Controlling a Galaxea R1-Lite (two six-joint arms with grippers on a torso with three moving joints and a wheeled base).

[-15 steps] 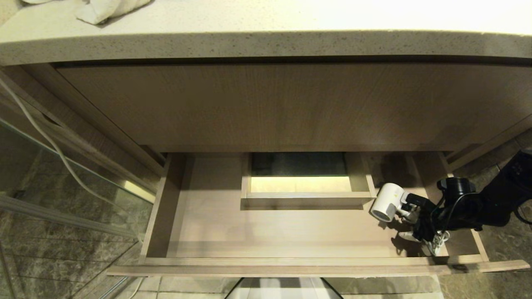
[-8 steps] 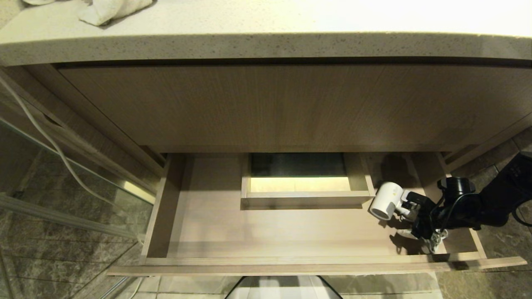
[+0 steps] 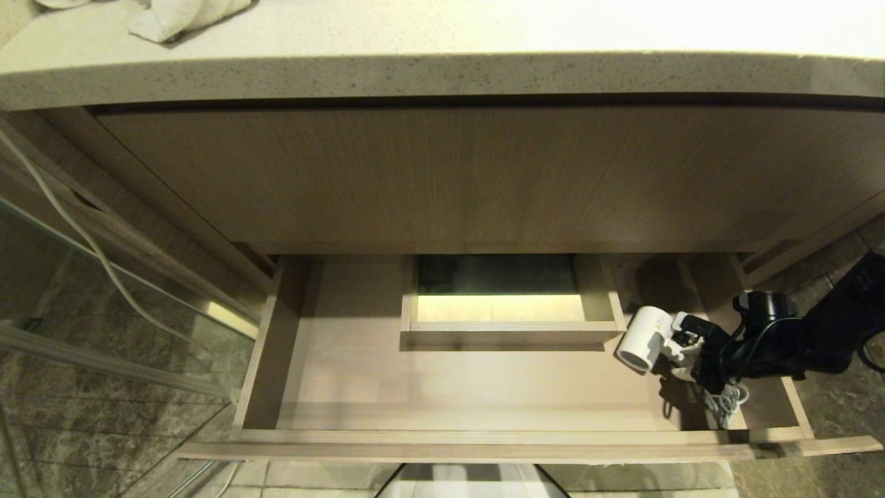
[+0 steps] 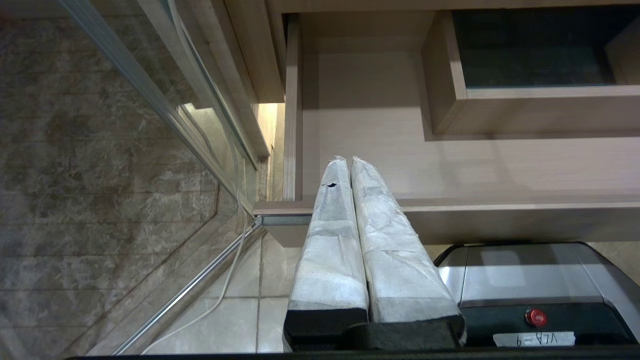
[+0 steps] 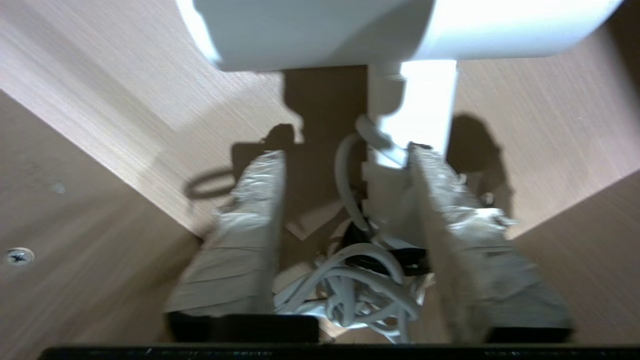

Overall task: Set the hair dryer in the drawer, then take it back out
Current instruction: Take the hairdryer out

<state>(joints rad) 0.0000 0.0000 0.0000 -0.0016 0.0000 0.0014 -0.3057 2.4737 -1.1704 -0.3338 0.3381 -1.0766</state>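
Head view: the drawer point(image 3: 456, 387) stands pulled out below the counter point(image 3: 442, 76). The hair dryer point(image 3: 644, 337) lies in its right end, near the right wall, beside the boxed cut-out point(image 3: 508, 304). The right gripper point(image 3: 681, 342) sits at the handle.

Left wrist view: the left gripper point(image 4: 348, 165) is parked before the drawer front, fingers together, empty.

Right wrist view: the gripper fingers point(image 5: 440, 190) straddle the white handle point(image 5: 420, 112) and the cord bundle point(image 5: 360, 290), one touching, a gap beside the other.

Judgement: placement is done; the re-grasp and lift-out remain.
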